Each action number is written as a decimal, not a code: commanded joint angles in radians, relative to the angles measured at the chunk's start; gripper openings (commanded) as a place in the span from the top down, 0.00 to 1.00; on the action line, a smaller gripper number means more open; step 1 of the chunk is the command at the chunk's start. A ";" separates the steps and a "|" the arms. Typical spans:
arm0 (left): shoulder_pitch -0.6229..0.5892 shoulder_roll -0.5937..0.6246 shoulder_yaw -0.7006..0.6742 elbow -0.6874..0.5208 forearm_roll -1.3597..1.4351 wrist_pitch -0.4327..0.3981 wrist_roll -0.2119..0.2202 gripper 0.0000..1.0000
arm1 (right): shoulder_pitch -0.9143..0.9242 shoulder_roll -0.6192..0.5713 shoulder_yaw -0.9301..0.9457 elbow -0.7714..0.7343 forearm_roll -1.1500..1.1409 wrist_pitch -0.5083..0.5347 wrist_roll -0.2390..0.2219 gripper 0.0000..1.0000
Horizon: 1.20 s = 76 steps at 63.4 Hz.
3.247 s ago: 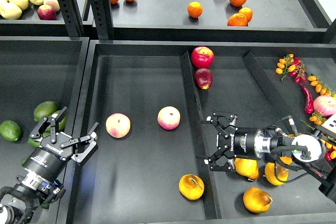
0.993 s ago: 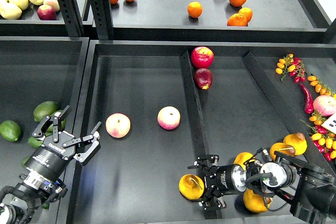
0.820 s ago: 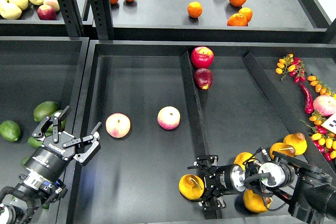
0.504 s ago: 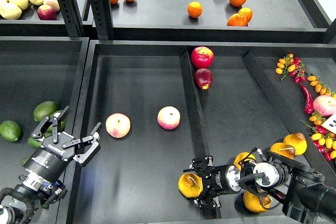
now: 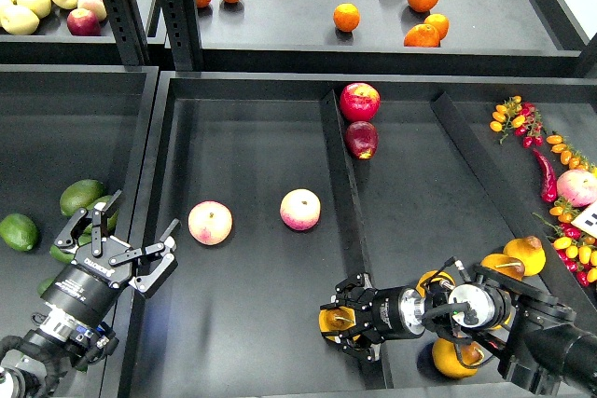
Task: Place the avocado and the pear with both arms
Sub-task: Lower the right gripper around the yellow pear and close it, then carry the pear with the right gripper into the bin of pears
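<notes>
right gripper swung down-left from mid-bin, fingers now closed around the plump yellow-orange pear by the divider.

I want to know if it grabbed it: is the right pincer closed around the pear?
Closing on it: the right pincer has fingers on both sides of the pear; firm grip, cannot tell.

Two peaches in the middle bin, two red apples by the divider. Seven oranges up on the back shelf. Five pears low on the right, some partly hidden. At least three green avocados on the left. One more peach far right. Two grippers.
</notes>
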 commanded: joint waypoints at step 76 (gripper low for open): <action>0.000 0.000 0.045 0.005 0.000 0.000 0.000 0.01 | -0.078 -0.342 0.187 0.359 0.053 -0.018 0.000 0.84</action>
